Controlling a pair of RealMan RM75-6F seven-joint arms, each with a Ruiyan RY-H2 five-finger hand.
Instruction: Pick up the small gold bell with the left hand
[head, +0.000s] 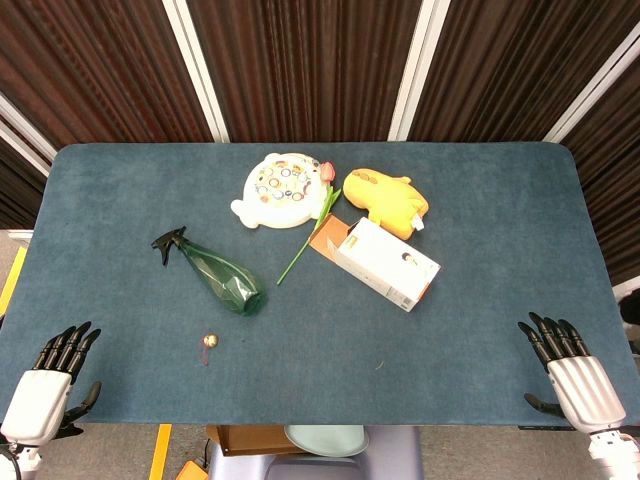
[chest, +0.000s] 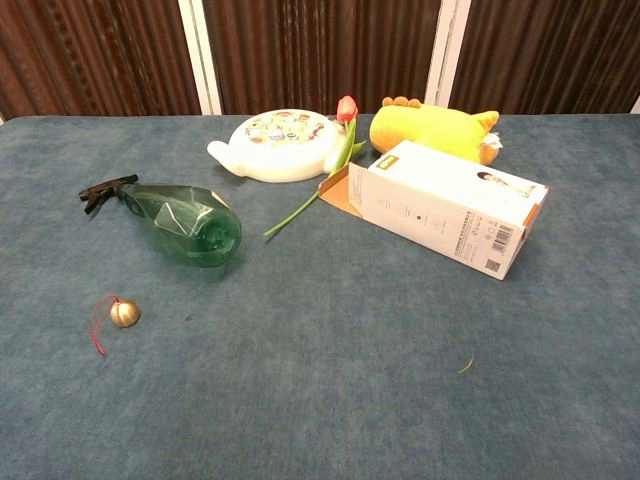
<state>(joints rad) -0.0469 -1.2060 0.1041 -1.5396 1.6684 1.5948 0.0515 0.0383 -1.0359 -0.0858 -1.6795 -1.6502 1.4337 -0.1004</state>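
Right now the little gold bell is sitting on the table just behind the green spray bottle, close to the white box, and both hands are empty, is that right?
Not quite. The gold bell lies in front of the green spray bottle, nearer the robot, far from the white box, as the chest view shows. Both the left hand and right hand are empty.

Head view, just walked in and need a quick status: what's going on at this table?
Nothing is being handled yet. Both hands hover open above the near table edge: left hand, right hand. The small gold bell lies untouched on the blue table, just in front of the green spray bottle.
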